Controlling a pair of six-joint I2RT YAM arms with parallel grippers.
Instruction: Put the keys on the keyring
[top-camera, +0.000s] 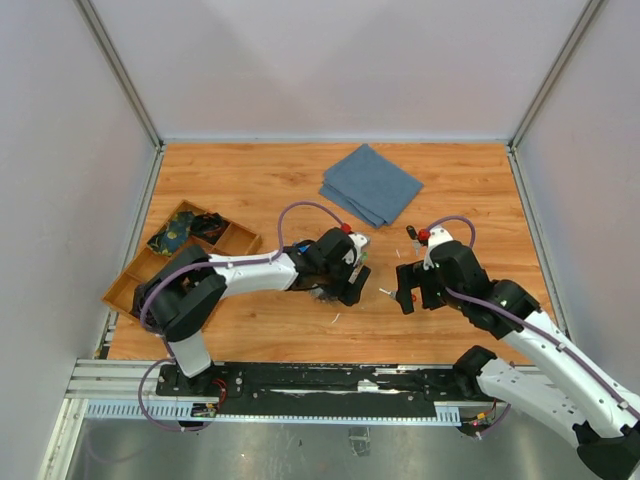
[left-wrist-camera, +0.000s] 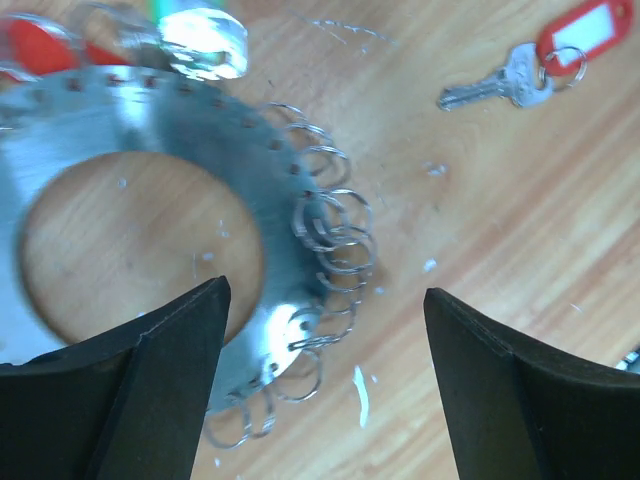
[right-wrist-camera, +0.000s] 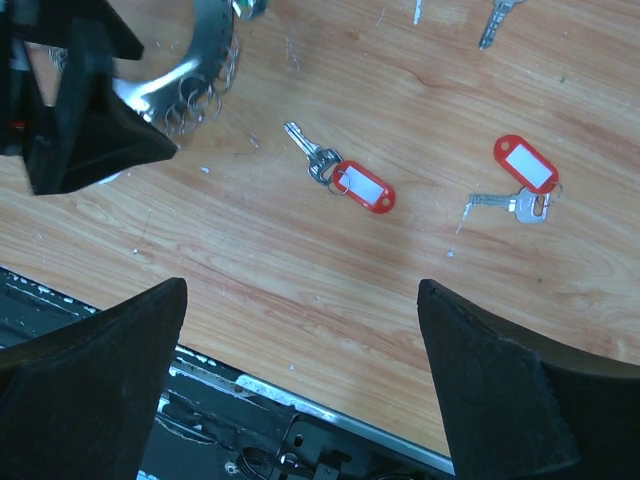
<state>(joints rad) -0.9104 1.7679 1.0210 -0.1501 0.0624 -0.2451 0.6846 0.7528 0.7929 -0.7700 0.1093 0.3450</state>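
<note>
A large flat silvery metal keyring (left-wrist-camera: 110, 120) lies on the wooden table (top-camera: 250, 180) beneath the left gripper (left-wrist-camera: 325, 292), whose jaws are apart and empty. Small red-tagged metal keys (right-wrist-camera: 345, 178) lie loose under the right gripper (right-wrist-camera: 302, 288), which is open wider and empty. A blurred red shape at the ring's edge may be a key already attached.

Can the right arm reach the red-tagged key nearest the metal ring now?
Probably yes. The open right claw hangs over that key with bare wood around it; the left claw and the ring are off to one side.
</note>
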